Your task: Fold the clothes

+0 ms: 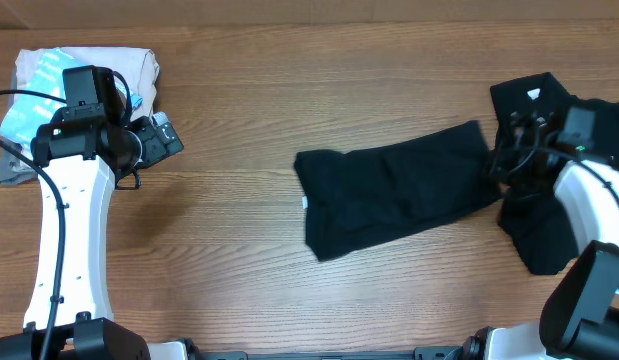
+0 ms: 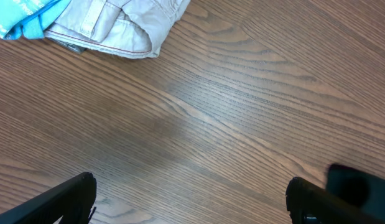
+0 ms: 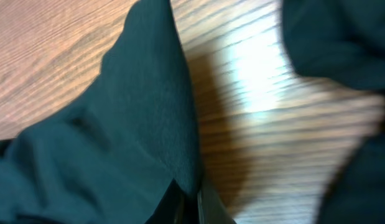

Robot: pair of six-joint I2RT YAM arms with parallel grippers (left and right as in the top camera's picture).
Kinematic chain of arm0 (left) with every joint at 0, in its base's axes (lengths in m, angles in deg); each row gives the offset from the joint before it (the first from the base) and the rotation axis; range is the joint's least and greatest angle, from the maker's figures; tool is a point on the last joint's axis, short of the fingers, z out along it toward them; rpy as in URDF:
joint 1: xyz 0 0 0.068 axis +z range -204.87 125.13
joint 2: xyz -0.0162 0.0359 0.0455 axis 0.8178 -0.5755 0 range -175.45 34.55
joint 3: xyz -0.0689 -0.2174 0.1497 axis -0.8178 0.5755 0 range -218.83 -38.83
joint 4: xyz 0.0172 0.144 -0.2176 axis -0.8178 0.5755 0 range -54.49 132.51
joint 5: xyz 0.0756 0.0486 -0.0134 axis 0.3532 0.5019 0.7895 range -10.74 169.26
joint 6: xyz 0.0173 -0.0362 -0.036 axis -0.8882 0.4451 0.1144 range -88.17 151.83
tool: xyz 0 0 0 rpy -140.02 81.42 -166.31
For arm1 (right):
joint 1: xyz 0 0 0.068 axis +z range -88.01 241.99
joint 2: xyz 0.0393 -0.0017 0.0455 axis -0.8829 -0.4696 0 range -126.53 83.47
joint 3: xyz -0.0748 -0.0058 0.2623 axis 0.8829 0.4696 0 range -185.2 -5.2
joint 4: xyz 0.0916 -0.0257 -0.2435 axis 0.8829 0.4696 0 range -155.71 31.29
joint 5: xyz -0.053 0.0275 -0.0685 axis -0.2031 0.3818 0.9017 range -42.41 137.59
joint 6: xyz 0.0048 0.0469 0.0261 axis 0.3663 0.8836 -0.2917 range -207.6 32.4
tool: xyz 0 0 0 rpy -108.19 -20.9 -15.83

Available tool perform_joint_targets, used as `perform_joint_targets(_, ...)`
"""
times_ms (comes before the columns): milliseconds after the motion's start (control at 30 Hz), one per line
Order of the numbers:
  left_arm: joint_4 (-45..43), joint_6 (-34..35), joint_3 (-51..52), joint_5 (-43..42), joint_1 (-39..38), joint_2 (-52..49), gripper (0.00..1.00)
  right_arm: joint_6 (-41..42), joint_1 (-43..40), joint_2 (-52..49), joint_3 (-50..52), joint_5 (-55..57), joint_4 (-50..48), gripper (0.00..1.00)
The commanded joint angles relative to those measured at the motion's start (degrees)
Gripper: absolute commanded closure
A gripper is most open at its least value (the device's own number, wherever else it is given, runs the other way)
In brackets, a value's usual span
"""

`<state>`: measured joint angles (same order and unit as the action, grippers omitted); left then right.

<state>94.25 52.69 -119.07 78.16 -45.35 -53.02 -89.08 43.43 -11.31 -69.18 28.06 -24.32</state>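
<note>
My right arm [image 1: 589,190] has its jaws pressed together on the right end of the black garment [image 1: 399,195]. The garment lies stretched across the middle of the surface [image 1: 229,260]. In the wrist view a ridge of the dark cloth [image 3: 136,124] runs straight into the closed tips, so I judge the pinch to be real, though I cannot tell how many layers are in it.

More black clothes [image 1: 539,240] are heaped right beside that arm, one with a white label [image 1: 533,95]. Before carrying anything I want to be sure only the one garment comes up. I plan to lift just enough for the edge to clear the wood, then sweep it low toward the garment's left end. That way the cloth should roll over itself rather than drag the whole piece along.

My left arm [image 1: 74,230] hangs over bare wood with its jaws spread wide and holding nothing. It sits near the pale pile [image 2: 111,25] and well apart from the black garment. I think it would help to bring it across and pin the left end while I fold.
</note>
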Motion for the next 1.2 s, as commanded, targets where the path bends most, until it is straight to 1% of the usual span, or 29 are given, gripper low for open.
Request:
perform_joint_targets(0,-0.1,0.5,-1.2,-0.4,0.2,-0.2,0.00,-0.9,0.1,0.0,-5.9,0.7,2.9,0.96)
perform_joint_targets(233,-0.1,0.6,-1.2,-0.4,0.2,-0.2,0.00,-2.0,5.3,0.2,-17.6,0.4,14.1,0.96)
perform_joint_targets(400,-0.1,0.6,-1.2,-0.4,0.2,-0.2,0.00,-2.0,11.1,0.3,-22.3,0.4,20.0,0.96)
perform_joint_targets(667,-0.2,0.6,-1.2,-0.4,0.2,-0.2,0.00,-2.0,20.8,0.2,-21.3,0.4,24.9,0.96)
perform_joint_targets(833,-0.3,0.6,-1.2,-0.5,0.2,-0.2,0.00,-1.9,27.7,0.2,-20.6,0.4,25.8,0.96)
perform_joint_targets(1033,-0.2,0.6,-1.2,-0.5,0.2,-0.2,0.00,-1.4,33.9,0.1,-19.1,0.4,23.6,0.96)
perform_joint_targets(1167,0.0,0.6,-1.2,-0.7,0.2,-0.2,0.00,-1.3,36.5,0.1,-15.4,0.4,20.4,0.96)
